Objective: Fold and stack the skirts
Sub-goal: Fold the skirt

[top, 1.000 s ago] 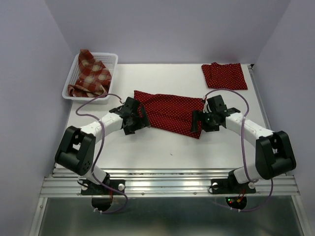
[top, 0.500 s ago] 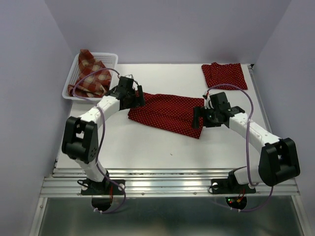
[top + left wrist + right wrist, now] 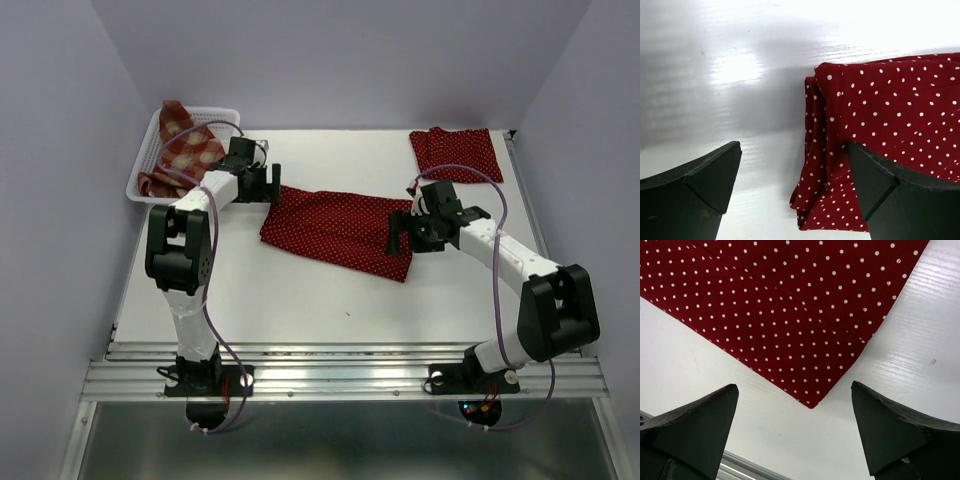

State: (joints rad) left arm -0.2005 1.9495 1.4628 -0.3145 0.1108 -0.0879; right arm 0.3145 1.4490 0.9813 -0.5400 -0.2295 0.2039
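Evidently the fold of the second polka-dot skirt (image 3: 340, 230) is in hand. It lies across the middle of the desk (image 3: 300, 300), apparently already doubled lengthwise, with its left end bunched into loose pleats in the left wrist view.

The left tool (image 3: 266, 186) hovers over that bunched far-left end, jaws spread wide and holding nothing. The right tool (image 3: 398, 232) hangs over the skirt's right end, likewise released and empty; its wrist view shows the pointed near corner of the cloth lying flat between its jaws.

The next move probably calls for each tool to drop and pinch all the layers at its own end, then carry one end over the other.

A folded polka-dot skirt (image 3: 455, 153) rests at the far right corner, likely the base of the stack. The plaid skirt (image 3: 185, 155) sits crumpled in the white basket (image 3: 215, 110), just beside the left tool, so a wide swing there could knock it.
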